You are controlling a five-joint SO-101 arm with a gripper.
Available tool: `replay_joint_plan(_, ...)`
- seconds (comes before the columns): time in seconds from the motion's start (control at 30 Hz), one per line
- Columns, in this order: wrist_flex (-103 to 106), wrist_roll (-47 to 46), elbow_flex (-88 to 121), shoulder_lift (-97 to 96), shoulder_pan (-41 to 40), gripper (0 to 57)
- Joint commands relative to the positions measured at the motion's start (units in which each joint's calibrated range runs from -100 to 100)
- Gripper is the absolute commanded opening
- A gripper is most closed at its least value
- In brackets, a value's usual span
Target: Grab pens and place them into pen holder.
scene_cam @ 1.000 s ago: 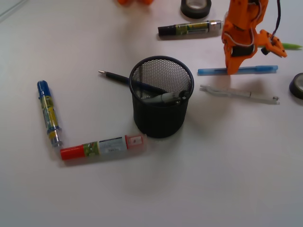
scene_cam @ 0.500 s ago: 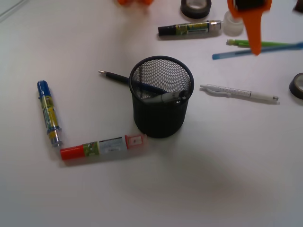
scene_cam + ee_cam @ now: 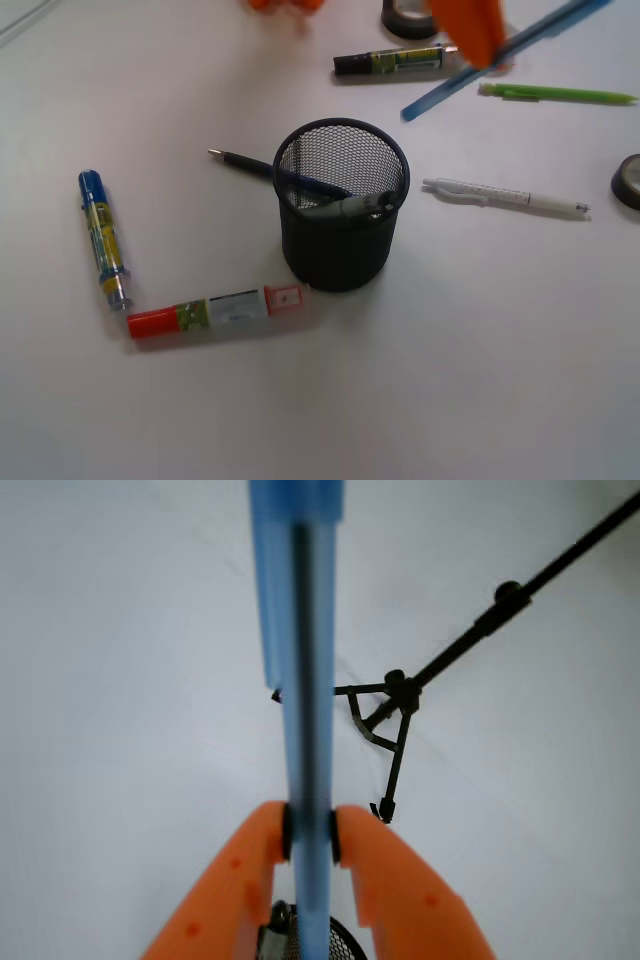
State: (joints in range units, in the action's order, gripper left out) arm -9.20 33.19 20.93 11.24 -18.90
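Observation:
My orange gripper (image 3: 470,30) is lifted at the top of the front view, shut on the translucent light blue pen (image 3: 500,60), which slants through the air. In the wrist view the light blue pen (image 3: 305,680) runs up between my fingertips (image 3: 310,835). The black mesh pen holder (image 3: 342,205) stands mid-table, below and left of the gripper, with a silver-grey pen (image 3: 345,208) leaning in it and a dark navy pen (image 3: 245,163) lying behind it. A white pen (image 3: 505,196) lies right of the holder. A lime green pen (image 3: 555,94) lies at the upper right.
Thick markers lie around: a black-capped one (image 3: 395,60) at the top, a blue-capped one (image 3: 102,238) at the left, a red-capped one (image 3: 215,311) in front of the holder. Black tape rolls sit at the top (image 3: 405,15) and the right edge (image 3: 628,180).
My gripper closed on the light blue pen on the table, lifted it and carried it up and left. The pen now tilts in the air; the green pen is uncovered.

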Motion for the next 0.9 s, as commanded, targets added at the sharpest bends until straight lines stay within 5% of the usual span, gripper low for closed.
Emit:
replay_joint_plan(0.0,22.2,1.3,20.2,8.4,1.7,0.3)
replay_joint_plan(0.43,50.8,6.0,32.5,-3.7,5.7,0.9)
replay_joint_plan(0.67,55.0,5.9,32.2,-8.1,5.6,20.0)
replay_joint_plan(0.87,47.3,3.0,31.8,-4.0,5.6,21.6)
